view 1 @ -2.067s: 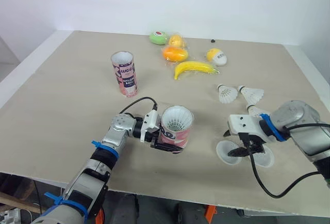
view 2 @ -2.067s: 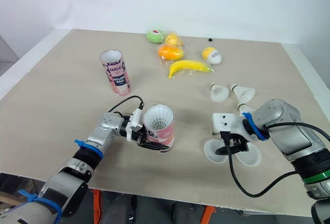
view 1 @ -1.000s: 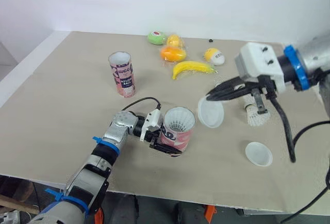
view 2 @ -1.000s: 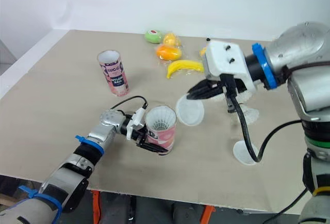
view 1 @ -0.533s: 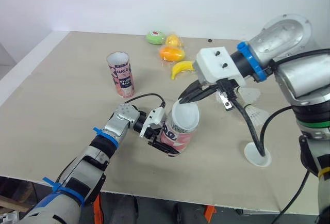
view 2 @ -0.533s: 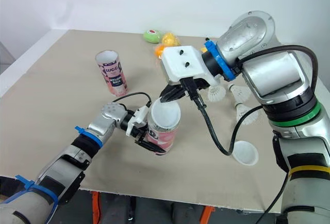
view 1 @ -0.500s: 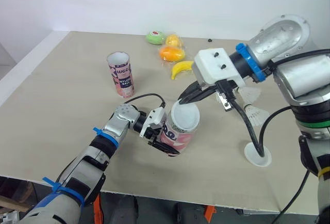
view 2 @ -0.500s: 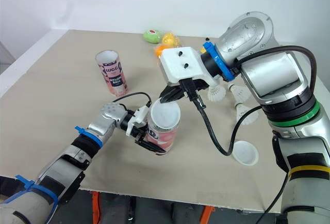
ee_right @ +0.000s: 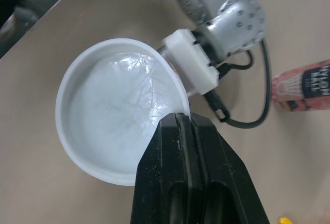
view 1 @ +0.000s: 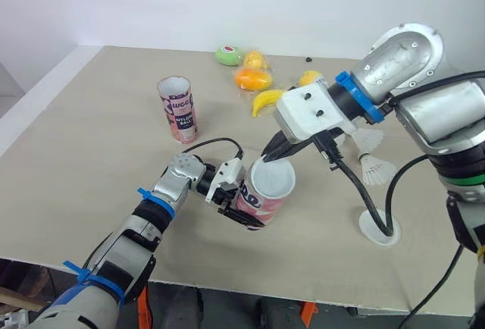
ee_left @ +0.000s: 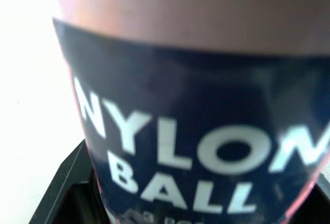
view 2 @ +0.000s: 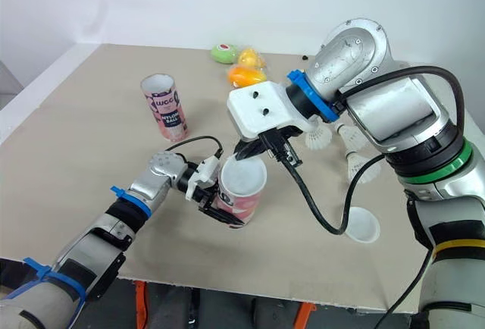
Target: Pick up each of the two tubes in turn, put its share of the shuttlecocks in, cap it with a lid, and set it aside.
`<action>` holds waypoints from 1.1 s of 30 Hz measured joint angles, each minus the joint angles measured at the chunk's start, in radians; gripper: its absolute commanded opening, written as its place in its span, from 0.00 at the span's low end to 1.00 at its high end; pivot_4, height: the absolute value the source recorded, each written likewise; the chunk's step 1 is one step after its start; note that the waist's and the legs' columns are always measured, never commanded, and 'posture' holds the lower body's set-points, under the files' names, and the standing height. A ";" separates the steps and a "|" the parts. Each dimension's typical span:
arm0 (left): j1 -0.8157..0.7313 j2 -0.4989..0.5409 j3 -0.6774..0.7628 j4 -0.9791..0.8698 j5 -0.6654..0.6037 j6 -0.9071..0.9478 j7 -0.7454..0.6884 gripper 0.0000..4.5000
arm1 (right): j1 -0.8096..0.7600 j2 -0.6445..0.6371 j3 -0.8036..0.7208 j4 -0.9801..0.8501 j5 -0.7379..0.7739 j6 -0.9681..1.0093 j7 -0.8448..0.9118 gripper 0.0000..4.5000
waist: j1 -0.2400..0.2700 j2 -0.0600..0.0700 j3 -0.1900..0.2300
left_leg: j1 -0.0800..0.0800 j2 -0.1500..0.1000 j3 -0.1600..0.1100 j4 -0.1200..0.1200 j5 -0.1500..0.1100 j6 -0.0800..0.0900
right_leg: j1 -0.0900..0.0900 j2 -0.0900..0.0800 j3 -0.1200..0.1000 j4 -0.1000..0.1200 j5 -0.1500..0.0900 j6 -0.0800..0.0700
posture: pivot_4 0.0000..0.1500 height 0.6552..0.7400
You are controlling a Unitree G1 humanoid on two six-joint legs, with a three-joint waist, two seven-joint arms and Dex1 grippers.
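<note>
Right claw (view 1: pixel 274 150), clenched on a lid (ee_right: pixel 117 111), is being held just above the tube (view 1: pixel 258 205), mouth upward, which is being gripped by the left claw (view 1: pixel 239 206).

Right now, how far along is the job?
Done: first tube, in the left gripper, shows feathers through the lid. In hand: right gripper pinches that lid over its mouth. Left: set it aside, then fill and cap the second tube using three loose shuttlecocks and the spare lid.
</note>
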State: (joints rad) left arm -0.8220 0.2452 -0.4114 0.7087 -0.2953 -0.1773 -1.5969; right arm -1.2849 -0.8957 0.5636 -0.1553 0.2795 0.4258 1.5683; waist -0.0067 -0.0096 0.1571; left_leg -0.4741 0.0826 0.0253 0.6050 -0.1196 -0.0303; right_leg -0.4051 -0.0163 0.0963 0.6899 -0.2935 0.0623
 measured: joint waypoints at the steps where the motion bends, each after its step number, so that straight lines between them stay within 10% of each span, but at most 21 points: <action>1: 0.000 0.000 0.000 0.000 0.000 0.000 0.000 0.68 | -0.003 0.000 0.004 0.002 0.000 0.000 0.000 0.00 | -0.001 0.000 0.000 | 0.000 0.000 0.000 0.000 0.000 0.000 | 0.000 0.000 0.000 0.000 0.000 0.000 | 1.00 0.74; 10: 0.000 -0.002 0.005 0.010 0.000 -0.003 -0.005 0.68 | -0.005 0.006 0.027 0.005 0.005 -0.014 -0.001 0.00 | -0.002 0.000 0.000 | 0.001 0.000 0.000 0.000 0.000 0.000 | 0.000 0.000 0.000 0.000 0.000 0.000 | 1.00 0.74; 19: 0.017 0.004 0.030 0.029 0.004 0.002 -0.003 0.68 | 0.091 0.106 -0.034 0.025 -0.103 -0.071 -0.015 0.70 | -0.013 -0.006 -0.005 | 0.008 0.000 0.000 0.002 0.000 0.000 | 0.004 0.000 0.001 0.006 -0.002 -0.001 | 1.00 0.74; 33: 0.024 -0.001 0.040 0.025 0.006 0.010 -0.003 0.68 | 0.086 0.209 -0.135 0.135 -0.038 0.056 -0.003 0.59 | -0.013 -0.007 -0.006 | 0.009 0.001 0.001 0.001 0.000 -0.001 | 0.004 0.001 0.001 0.010 -0.003 -0.003 | 1.00 0.74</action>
State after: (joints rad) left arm -0.7981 0.2444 -0.3712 0.7339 -0.2892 -0.1671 -1.6004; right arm -1.1987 -0.6862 0.4283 -0.0206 0.2411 0.4814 1.5651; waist -0.0200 -0.0167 0.1507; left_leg -0.4650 0.0833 0.0258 0.6063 -0.1193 -0.0311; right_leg -0.4013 -0.0155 0.0973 0.6997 -0.2968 0.0595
